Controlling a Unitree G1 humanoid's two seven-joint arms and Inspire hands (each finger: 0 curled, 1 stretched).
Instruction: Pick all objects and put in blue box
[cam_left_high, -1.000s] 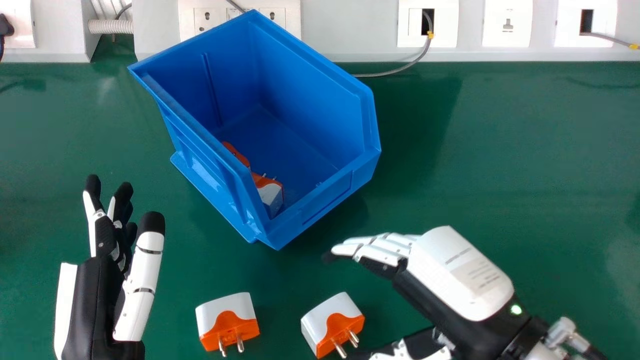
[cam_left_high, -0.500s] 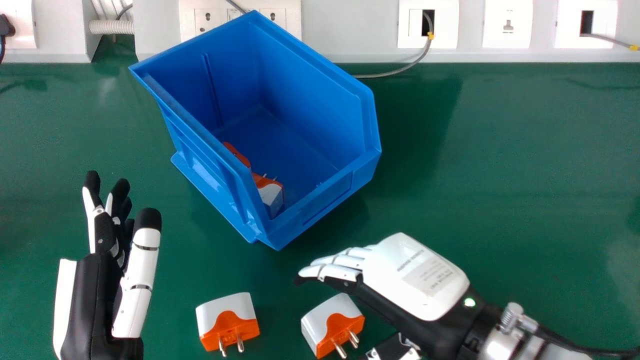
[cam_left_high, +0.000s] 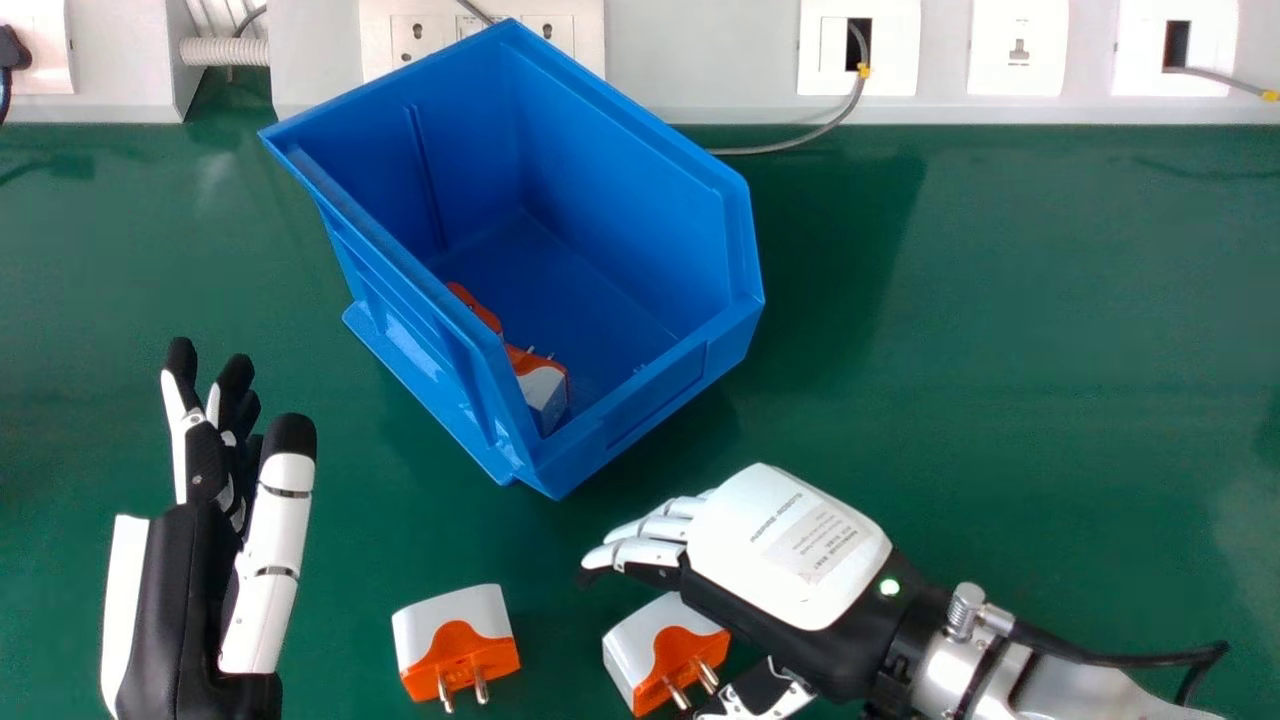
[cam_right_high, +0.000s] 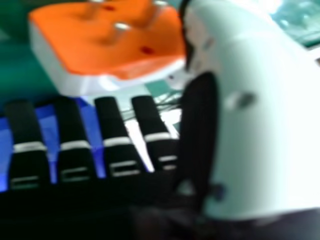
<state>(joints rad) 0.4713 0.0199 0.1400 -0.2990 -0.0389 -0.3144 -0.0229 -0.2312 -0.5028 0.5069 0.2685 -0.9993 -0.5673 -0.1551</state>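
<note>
While my silver right forearm (cam_left_high: 1030, 680) slants in from the near right, the right hand (cam_left_high: 790, 550) is poised beside the nearer-right white-and-orange plug adapter (cam_left_high: 670, 650), and I judge this to be the grasp coming up. What I want is a slow slide leftward, fingers past the adapter's far side and thumb (cam_right_high: 260, 125) along its near side, then an even squeeze on the solid body, clear of the metal prongs (cam_left_high: 693, 685). Rush it and the fingertips could tip it, or shove it toward its matching adapter (cam_left_high: 455, 640) just to the left. After that, lift straight up, high enough to clear the rim of the open blue plastic box (cam_left_high: 650, 390) toward the far edge of the green worktop (cam_left_high: 1000, 300).

Pose, then: white back up, wrist low, fingers stretched out to the left, thumb spread well away on the near side. It's wide, and nothing's in its grip. Two orange-and-white pieces (cam_left_high: 543, 385) lie inside the box, against its left wall. My left hand (cam_left_high: 180, 600) is idle at the near left, fingers loose.
</note>
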